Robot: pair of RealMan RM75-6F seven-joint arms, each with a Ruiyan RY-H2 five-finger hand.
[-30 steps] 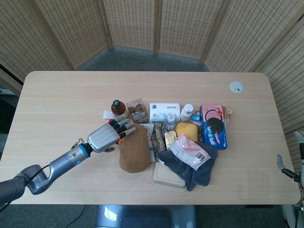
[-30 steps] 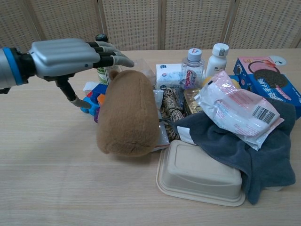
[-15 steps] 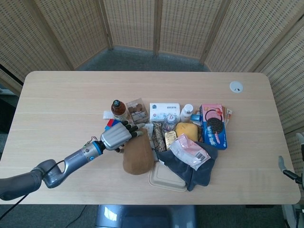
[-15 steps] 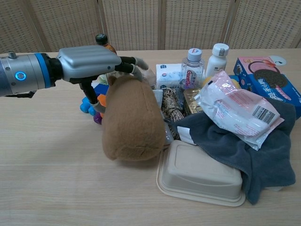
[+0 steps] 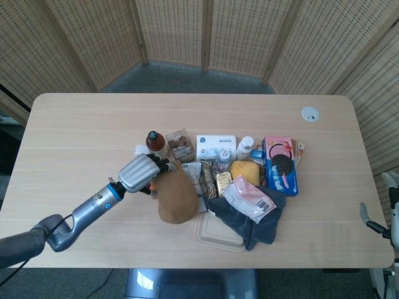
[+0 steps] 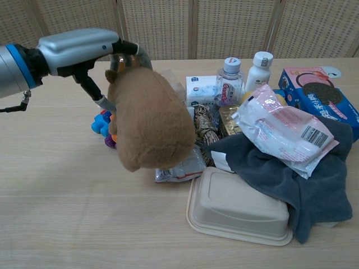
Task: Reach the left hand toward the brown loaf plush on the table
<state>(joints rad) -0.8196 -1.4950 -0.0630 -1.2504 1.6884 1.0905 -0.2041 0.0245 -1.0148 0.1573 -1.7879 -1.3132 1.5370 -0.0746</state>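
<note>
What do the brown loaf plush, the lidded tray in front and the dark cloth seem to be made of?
Brown loaf plush: soft fuzzy fabric, matte nap, rounded stuffed shape. Lidded tray: beige, matte, moulded, probably pulp fibre or plastic. Dark cloth: grey woven or terry textile, limp folds. The left hand looks like grey metal or plastic.

Left hand (image 6: 84, 47) grips the far end of the brown loaf plush (image 6: 148, 120), fingers (image 6: 132, 51) curled over its top; the plush is tilted, its near end raised off the counter (image 6: 73, 224). Beside it lie a beige clamshell box (image 6: 238, 207), a grey cloth (image 6: 297, 176) bearing a white packet (image 6: 283, 131), two capped bottles (image 6: 231, 78), and a blue cookie box (image 6: 320, 95).
</note>
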